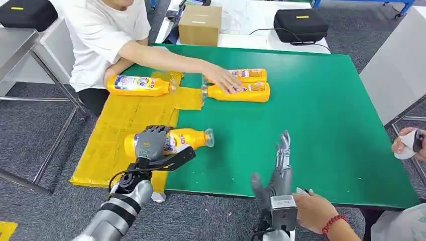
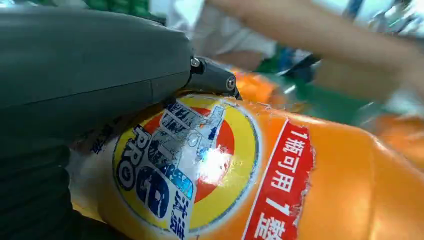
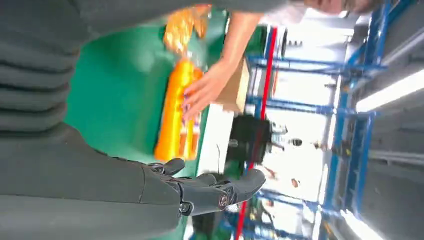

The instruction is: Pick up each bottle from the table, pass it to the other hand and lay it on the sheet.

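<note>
Fingers (image 1: 154,131) of the left hand (image 1: 150,143) curled over the top of an orange bottle (image 1: 173,140), gripping it around its labelled middle; in the left wrist view, grey thumb (image 2: 95,65) pressed against the label (image 2: 190,160) of that bottle; bottle lying on its side, cap end over the green table (image 1: 321,120), base end over the yellow sheet (image 1: 120,130), straddling the sheet's edge; whether lifted or resting, cannot tell.

Fingers (image 1: 284,148) of the right hand (image 1: 276,175) straight and apart, pointing away from the robot, thumb (image 1: 257,185) out to the side, holding nothing; hovering at the table's near edge; in the right wrist view, dark fingers (image 3: 220,190) extended in the air; a person's hand (image 1: 314,211) with a red bracelet touching the right wrist from the side.

Farther out, 1 bottle on the sheet (image 1: 138,85) at its far end; 2 bottles side by side (image 1: 241,88) on the green table just past the sheet, a seated person's hand (image 1: 221,78) resting on them; beyond the table, a cardboard box (image 1: 200,25) and a black case (image 1: 300,24).
</note>
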